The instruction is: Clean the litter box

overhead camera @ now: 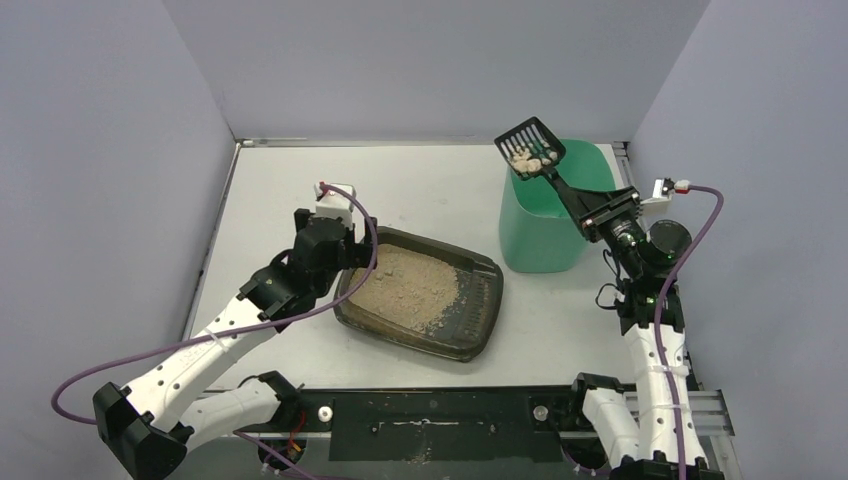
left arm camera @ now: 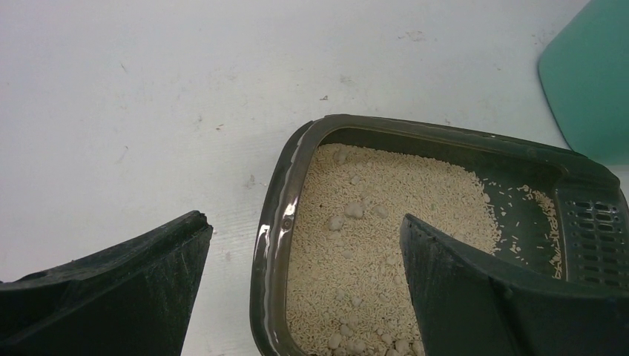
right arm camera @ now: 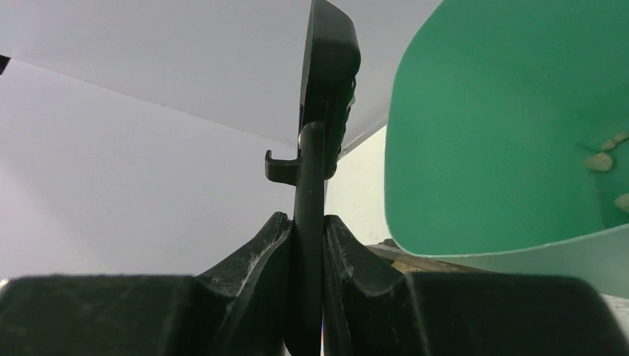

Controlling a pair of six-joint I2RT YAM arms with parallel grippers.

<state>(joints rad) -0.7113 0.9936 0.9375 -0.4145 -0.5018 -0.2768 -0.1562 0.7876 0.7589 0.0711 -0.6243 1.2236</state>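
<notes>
The right gripper [right arm camera: 305, 222] pinches the scoop [overhead camera: 531, 147] (lumps in it) over the green bin [overhead camera: 540, 240]. The left gripper [left arm camera: 303, 221] gapes wide, well above the left rim of the litter box [overhead camera: 420, 345], mid-bench [overhead camera: 300, 180].

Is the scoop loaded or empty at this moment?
Loaded: pale clumps lie in the scoop, held by the right gripper above the green bin.

You get even, diffuse light from overhead in every view. The worktop [overhead camera: 420, 185] reads bright, almost washed out from the left wrist. Shadows are soft and short, hugging the box [overhead camera: 482, 300] and bin [overhead camera: 540, 240]. A thin glare streak runs along the box's glossy rim. From the right wrist the near jaws blur, and the scoop [right arm camera: 328, 67] is a dark silhouette.
</notes>
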